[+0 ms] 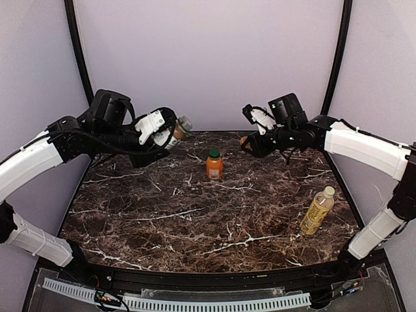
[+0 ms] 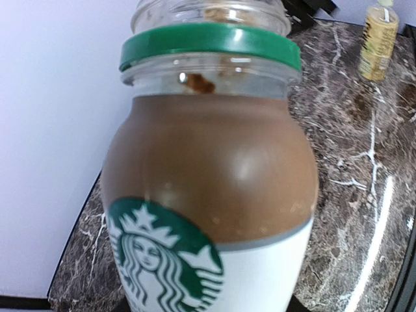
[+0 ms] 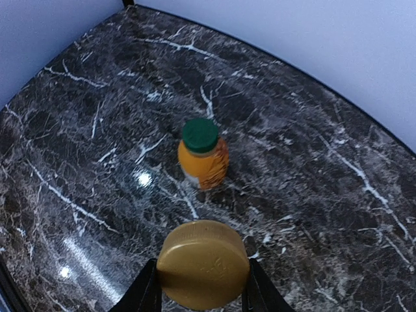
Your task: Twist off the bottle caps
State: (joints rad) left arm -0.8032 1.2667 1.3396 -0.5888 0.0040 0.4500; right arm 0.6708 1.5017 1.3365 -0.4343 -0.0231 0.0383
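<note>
Left arm (image 1: pixel 29 162) and right arm (image 1: pixel 364 146): white shell links between black joints, black cables (image 1: pixel 288 156) looping near the wrists, boxy black wrist housings (image 1: pixel 107 107), banded white lower links.

Left arm (image 1: pixel 39 156) and right arm (image 1: pixel 364 146) were both raised, elbows out, wrists aimed inward toward each other. Left gripper (image 1: pixel 170 133) was clamped on clear bottle (image 2: pixel 208 182), held tilted. Right gripper (image 3: pixel 203 289): fingers (image 3: pixel 146 294) pinched tan cap (image 3: pixel 203 263) between them.

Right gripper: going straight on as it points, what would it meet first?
Likely the orange bottle, standing ahead of the right gripper and the tan cap it holds; depth is unclear, so it may touch the table just before it.
</note>
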